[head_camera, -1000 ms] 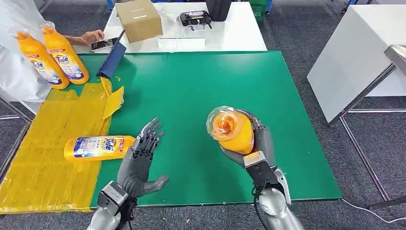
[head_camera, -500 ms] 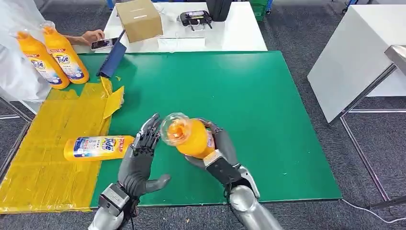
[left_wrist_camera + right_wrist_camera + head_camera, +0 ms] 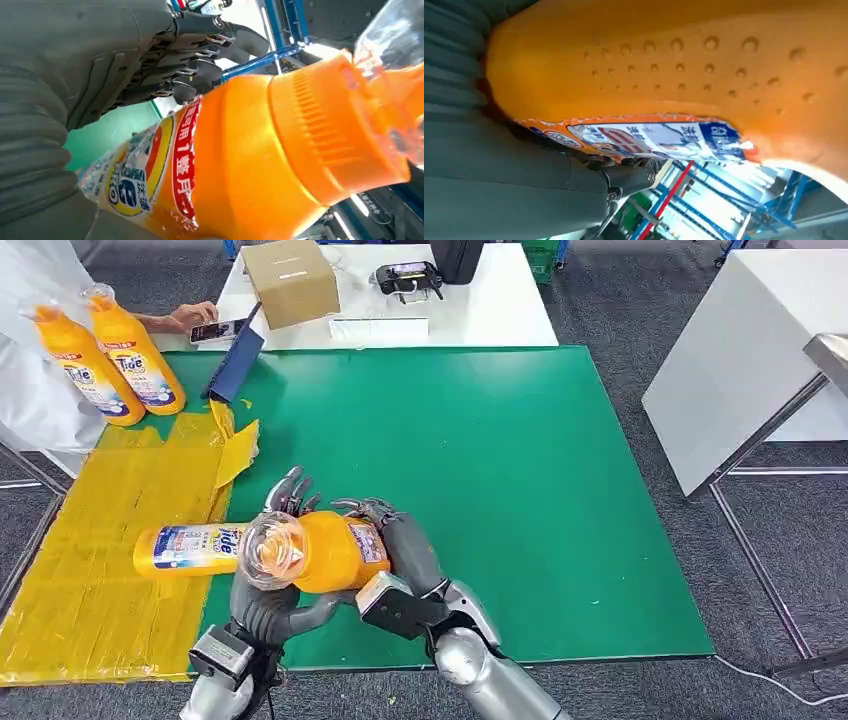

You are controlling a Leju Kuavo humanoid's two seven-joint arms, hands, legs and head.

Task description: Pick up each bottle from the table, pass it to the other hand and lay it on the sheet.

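- A person's hand rests on a phone at the far left of a white table; a white sleeve fills the frame's edge.
- Two upright orange bottles stand side by side at the far left corner, at the far end of the yellow sheet.
- A third bottle, the lying bottle, rests on its side across the sheet's right edge, label up.
- The robot's left hand sits open-palmed under the held bottle, fingers reaching up past its body; whether it has a firm grip cannot be told.
- The held bottle is tilted cap end up above the green mat, its clear-wrapped cap pointing toward the camera, just beside and overlapping the lying bottle's end.
- The right hand wraps around the held bottle's base and label, fingers curled over its top, clearly gripping it.
- Far side, centre: a cardboard box, a dark blue folder propped at the mat's edge, and a black device.
- A second white table stands apart at right.
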